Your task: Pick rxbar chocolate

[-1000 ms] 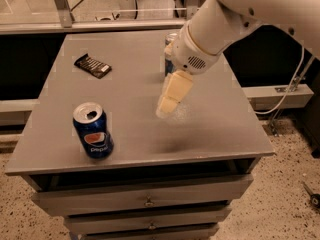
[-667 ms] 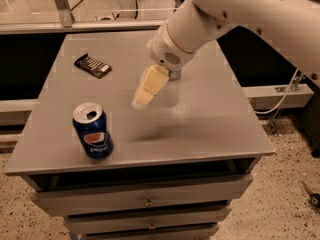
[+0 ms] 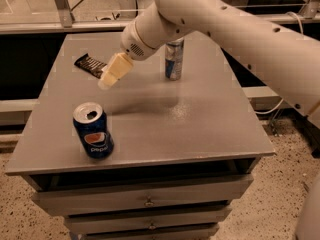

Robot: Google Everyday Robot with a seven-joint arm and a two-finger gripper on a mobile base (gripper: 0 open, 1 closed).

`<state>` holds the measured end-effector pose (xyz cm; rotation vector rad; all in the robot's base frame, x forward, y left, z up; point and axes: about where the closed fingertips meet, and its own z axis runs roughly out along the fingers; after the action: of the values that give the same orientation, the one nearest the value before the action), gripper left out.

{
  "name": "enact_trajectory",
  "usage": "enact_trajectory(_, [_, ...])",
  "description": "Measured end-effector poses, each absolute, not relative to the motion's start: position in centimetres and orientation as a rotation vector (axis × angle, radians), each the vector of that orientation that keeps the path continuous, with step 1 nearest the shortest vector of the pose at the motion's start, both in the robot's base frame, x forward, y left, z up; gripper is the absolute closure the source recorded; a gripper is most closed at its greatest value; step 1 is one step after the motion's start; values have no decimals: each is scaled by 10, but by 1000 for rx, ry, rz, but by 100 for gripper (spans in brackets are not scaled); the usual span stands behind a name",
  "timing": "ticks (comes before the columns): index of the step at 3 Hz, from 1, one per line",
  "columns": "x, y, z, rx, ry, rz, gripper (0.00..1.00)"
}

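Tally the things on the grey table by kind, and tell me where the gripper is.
Cans: 2, the blue Pepsi can and the slim silver-blue can.
Snack bars: 1, the rxbar chocolate.
Total: 3.
The gripper hangs close beside the rxbar chocolate.

I have the white arm (image 3: 240,29) stretched in over the worktop's (image 3: 200,129) right edge, wrist (image 3: 142,36) tipped downward. The gripper (image 3: 111,74) hangs slanted above the surface, toward the back left corner.

"pepsi" wordmark on blue can (image 3: 94,139); rxbar chocolate (image 3: 87,64) lettering illegible; gripper (image 3: 106,81) just beside it
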<state>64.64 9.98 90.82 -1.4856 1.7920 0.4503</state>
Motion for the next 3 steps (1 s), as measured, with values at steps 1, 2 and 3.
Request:
enact_trajectory(1, [677,133,896,-1438,1815,470,0])
enact_trajectory(2, [698,166,877,-1424,1860,476,0])
enact_trajectory(3, [715,190,857,-1411,1891,487,0])
